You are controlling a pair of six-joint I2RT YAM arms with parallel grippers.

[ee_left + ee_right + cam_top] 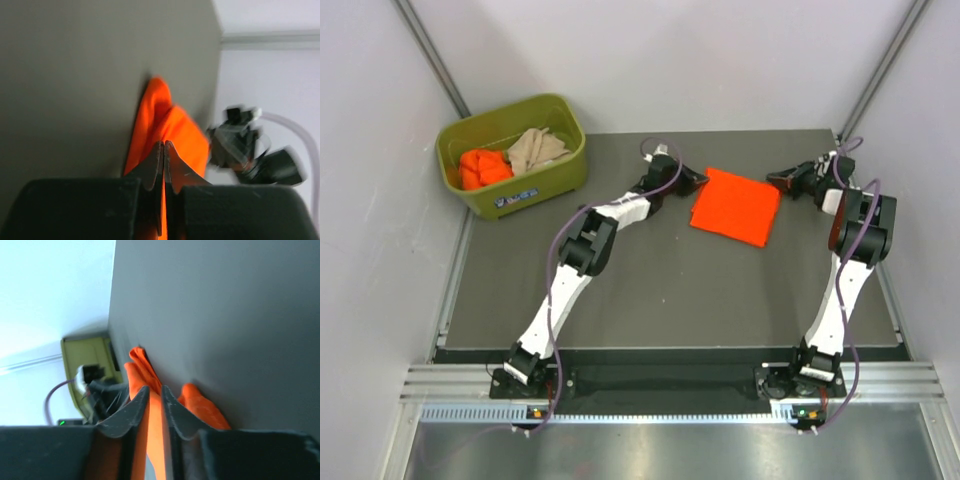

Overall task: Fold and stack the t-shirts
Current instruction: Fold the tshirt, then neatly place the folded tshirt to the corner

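Note:
A folded orange t-shirt (736,208) lies flat at the back middle of the dark table (670,290). My left gripper (702,181) is at the shirt's far left corner. In the left wrist view its jaws (164,143) are pressed together on the orange cloth (175,125). My right gripper (776,180) is at the far right corner. In the right wrist view its jaws (155,388) stand slightly apart, with orange fabric (142,365) lying loose in the narrow gap. A second orange t-shirt (483,167) and a beige one (538,148) lie crumpled in the bin.
The olive-green bin (535,190) stands at the table's back left corner, and it shows again in the right wrist view (92,347). White walls close in the table on the left, right and back. Both arms stretch from the near edge toward the back.

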